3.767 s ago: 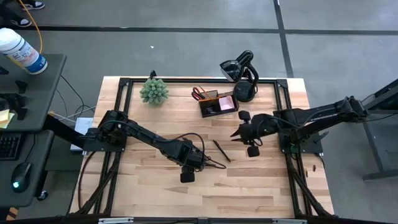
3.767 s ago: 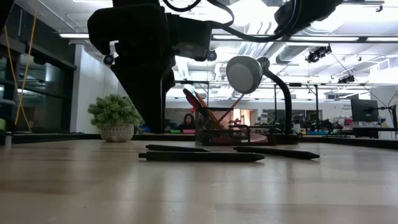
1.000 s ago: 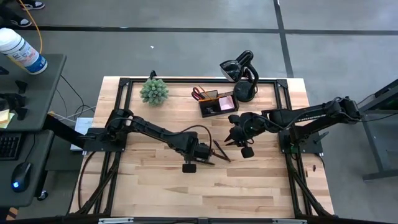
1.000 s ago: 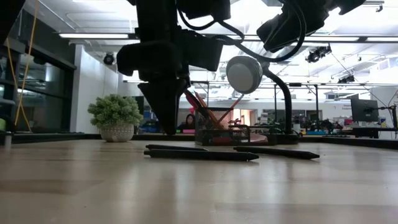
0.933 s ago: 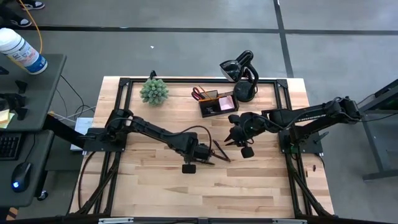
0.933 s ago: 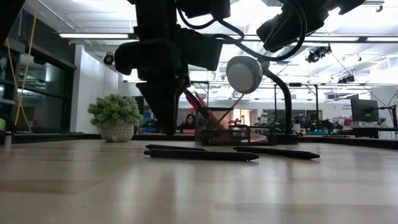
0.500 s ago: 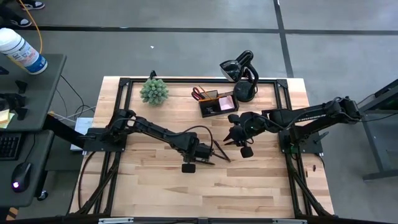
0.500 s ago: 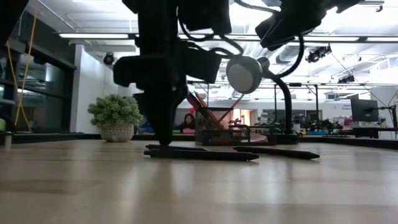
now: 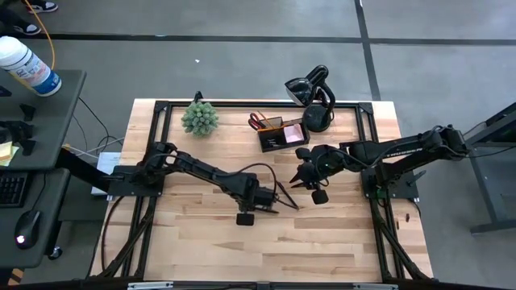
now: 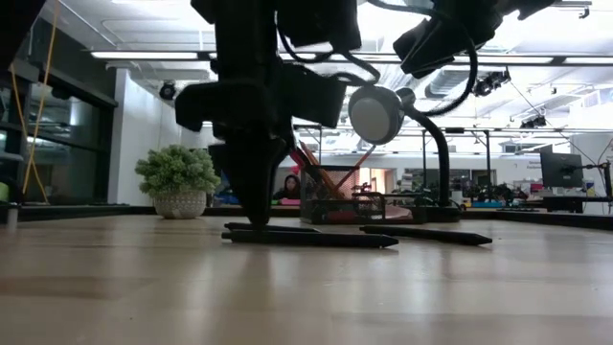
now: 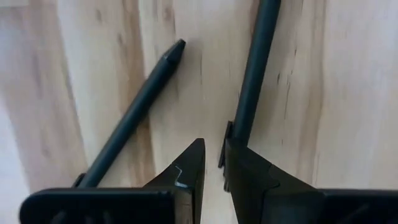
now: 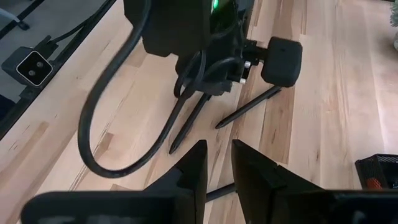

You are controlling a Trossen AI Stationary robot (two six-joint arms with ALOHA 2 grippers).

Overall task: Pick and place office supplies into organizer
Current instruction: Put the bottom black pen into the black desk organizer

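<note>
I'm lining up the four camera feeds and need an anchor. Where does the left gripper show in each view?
High view: left gripper at table centre, over the black pens.
Low view: dark mass left of centre, tips down at the pens.
Left wrist view: its own fingers at the bottom, nearly closed.
Right wrist view: at the top, tips above the pens.
Shared landmark: the pens.

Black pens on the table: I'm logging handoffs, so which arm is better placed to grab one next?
Left. Its hand is down at the black pens, fingers nearly closed beside one in its wrist view. The right hand hangs higher, off to the side.
</note>
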